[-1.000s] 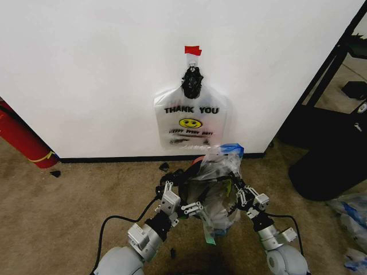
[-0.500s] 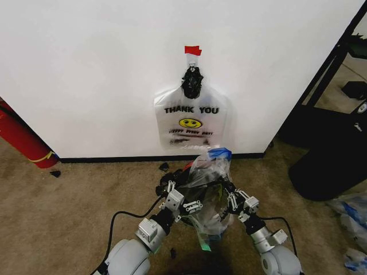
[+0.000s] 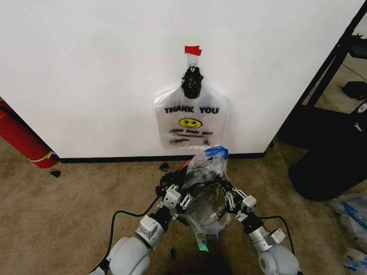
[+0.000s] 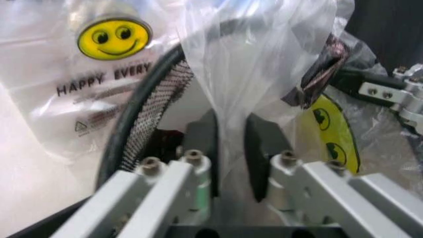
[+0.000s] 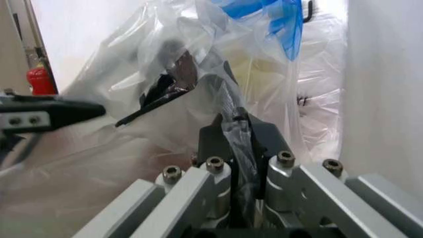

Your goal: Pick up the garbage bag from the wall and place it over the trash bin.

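The garbage bag [image 3: 205, 182], clear wrinkly plastic with a blue patch on top, hangs stretched between both grippers just in front of the wall [image 3: 86, 69]. Under it, mostly hidden, stands the trash bin [image 3: 171, 179]; its black rim [image 4: 142, 106] curves past the left fingers. My left gripper [image 3: 183, 200] is closing on a fold of the bag [image 4: 228, 124]. My right gripper [image 3: 230, 200] is shut on a twisted strip of the bag [image 5: 237, 134] on the opposite side. A yellow smiley [image 4: 334, 134] shows on the bag's film.
A smooth white THANK YOU bag [image 3: 190, 120] hangs on a hook under red tape. A red fire extinguisher [image 3: 23, 140] leans at the left. A black stand [image 3: 327, 149] and loose plastic [image 3: 350, 212] lie to the right. The floor is tan carpet.
Both grippers have drawn closer together with the bag. The right one moved left, so the bag's blue top shifted left and now sits more squarely above the bin.
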